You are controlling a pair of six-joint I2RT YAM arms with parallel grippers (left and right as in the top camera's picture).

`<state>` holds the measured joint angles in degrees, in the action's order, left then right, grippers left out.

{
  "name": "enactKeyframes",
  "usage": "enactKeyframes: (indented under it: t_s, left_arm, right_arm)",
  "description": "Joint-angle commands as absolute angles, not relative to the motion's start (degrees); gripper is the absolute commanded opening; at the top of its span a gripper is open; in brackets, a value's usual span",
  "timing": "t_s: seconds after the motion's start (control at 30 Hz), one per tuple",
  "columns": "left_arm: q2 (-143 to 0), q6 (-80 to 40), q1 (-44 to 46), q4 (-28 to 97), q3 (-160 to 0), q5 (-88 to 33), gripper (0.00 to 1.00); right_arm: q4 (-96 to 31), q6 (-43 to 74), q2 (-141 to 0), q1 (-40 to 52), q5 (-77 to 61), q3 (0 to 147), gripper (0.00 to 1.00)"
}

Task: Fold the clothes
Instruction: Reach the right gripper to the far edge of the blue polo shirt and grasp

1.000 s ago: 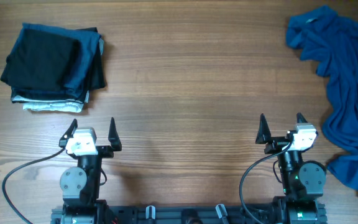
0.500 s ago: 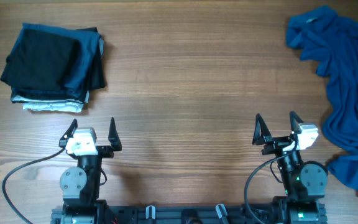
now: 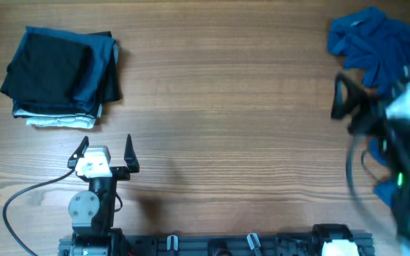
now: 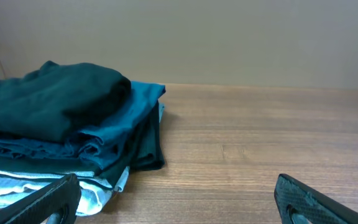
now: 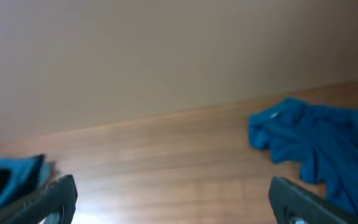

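Overhead: blue T-shirt (image 3: pixel 371 37) lies crumpled at the far right edge of the desk (image 3: pixel 219 85), its near part hidden under the motion-blurred right arm (image 3: pixel 393 121).

Step, as judged: reach-to-grasp, no fold made yet.

- Right fingers (image 5: pixel 53 198): spread wide, empty.
- Left fingers (image 3: pixel 129 151): wide, empty, low by the base.

Next move probably calls for pinching a hem or shoulder, dragging the shirt to centre and spreading it flat. Fabric looks soft and deeply bunched.

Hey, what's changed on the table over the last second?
The right gripper swung out from its base toward the blue T-shirt, jaws open, nothing taken hold of. The left gripper, the folded stack and the T-shirt stayed put.
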<state>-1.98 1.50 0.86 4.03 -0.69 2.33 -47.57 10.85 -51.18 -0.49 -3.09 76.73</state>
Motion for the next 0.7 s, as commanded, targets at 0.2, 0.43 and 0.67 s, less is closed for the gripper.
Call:
enactKeyframes:
  t_s: [0.2, 0.43, 0.67]
  left_arm:
    - [-1.56, 2.79, 1.23, 3.86, -0.36, 3.27, 1.0]
    - [-1.58, 2.79, 1.23, 3.86, -0.36, 3.27, 1.0]
    - [-1.58, 2.76, 1.23, 3.86, -0.36, 3.27, 1.0]
  right_arm:
    - [-54.72, -0.32, -91.81, -5.76, 1.76, 98.48, 1.0]
    - [-43.48, -2.92, -112.6, -9.91, 4.23, 98.41, 0.91]
    - [-37.89, 4.71, -123.85, -11.88, 5.85, 98.37, 0.69]
